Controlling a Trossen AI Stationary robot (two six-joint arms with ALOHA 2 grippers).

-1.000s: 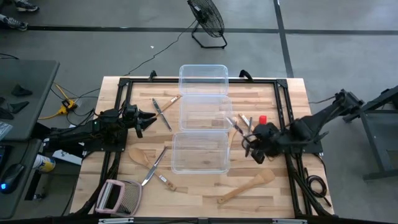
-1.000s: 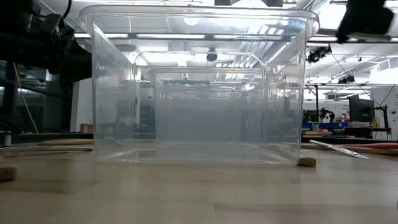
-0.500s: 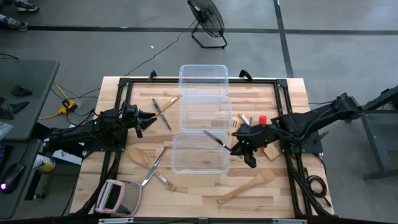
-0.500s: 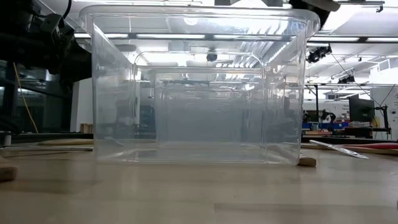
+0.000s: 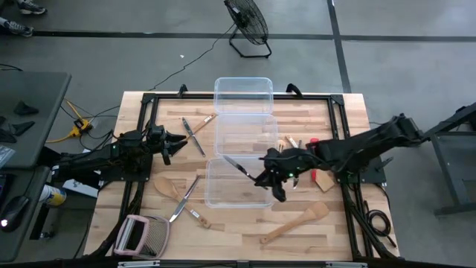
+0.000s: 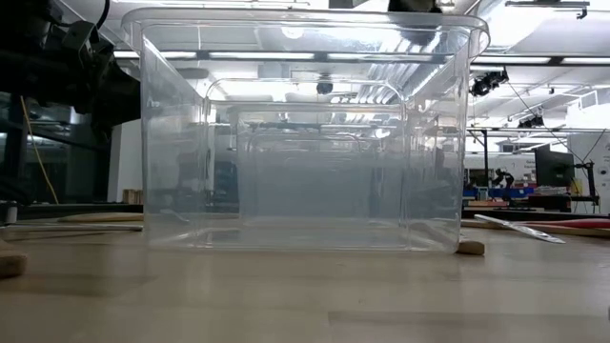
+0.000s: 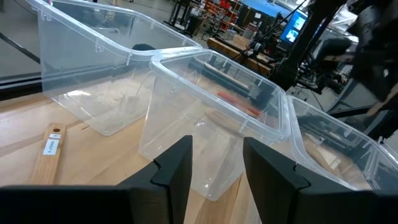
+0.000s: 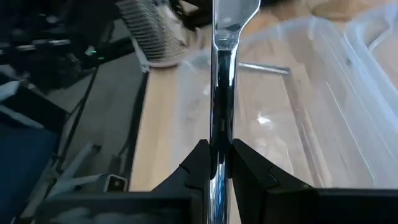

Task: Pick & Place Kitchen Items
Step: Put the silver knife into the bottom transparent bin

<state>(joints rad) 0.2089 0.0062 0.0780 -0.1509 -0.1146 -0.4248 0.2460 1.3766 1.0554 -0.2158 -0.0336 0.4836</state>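
A slim silver metal utensil [image 5: 238, 165] hangs above the nearest clear tub [image 5: 223, 195], its free end reaching in over the tub's open top. My right gripper [image 5: 269, 173] pinches it by the handle, fingers pressed tight on both flat sides; the right wrist view shows the polished shaft [image 8: 222, 93] running straight out between them. I judge it light, rigid and slippery: smooth steel can pivot or slide in a narrow pinch, so a hold on the flat of the handle, near its middle, seems safest. On the table, wooden spoons and spatulas [image 5: 294, 223] and more cutlery [image 5: 184, 197] lie around the tubs. My left gripper [image 5: 177, 141] waits at the table's left side, fingers [image 7: 174, 167] partly spread, holding nothing.
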